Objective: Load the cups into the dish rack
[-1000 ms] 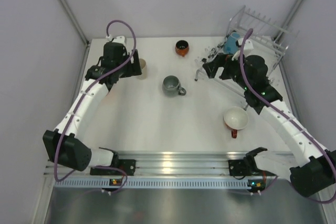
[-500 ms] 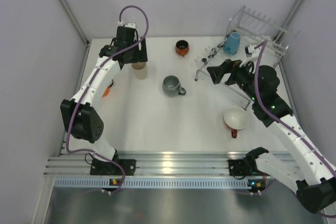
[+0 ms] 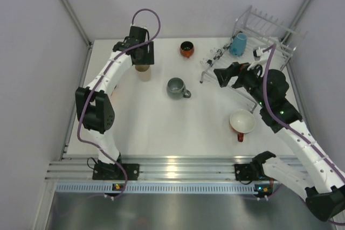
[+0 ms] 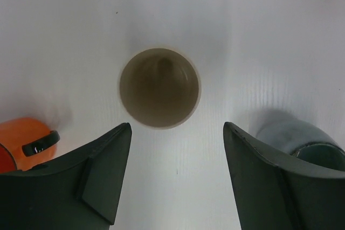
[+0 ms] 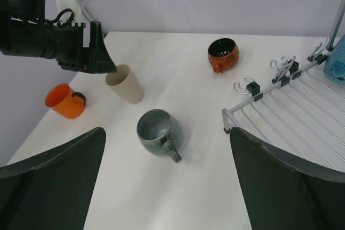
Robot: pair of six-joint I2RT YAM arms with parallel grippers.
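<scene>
While the left gripper (image 4: pixel 176 127) hangs right over the beige tumbler (image 4: pixel 159 87) at the upper left of the overhead view, its fingers are spread wide, wider than the rim, gripping nothing. Over at the upper right, the right gripper (image 3: pixel 221 75) is splayed open too, empty, just beside the dish rack (image 3: pixel 269 28), and the light blue cup (image 3: pixel 237 44) sits in there. The grey mug (image 3: pixel 176 87) stands mid-table, and the orange cup (image 5: pixel 63 100) is near the tumbler.
</scene>
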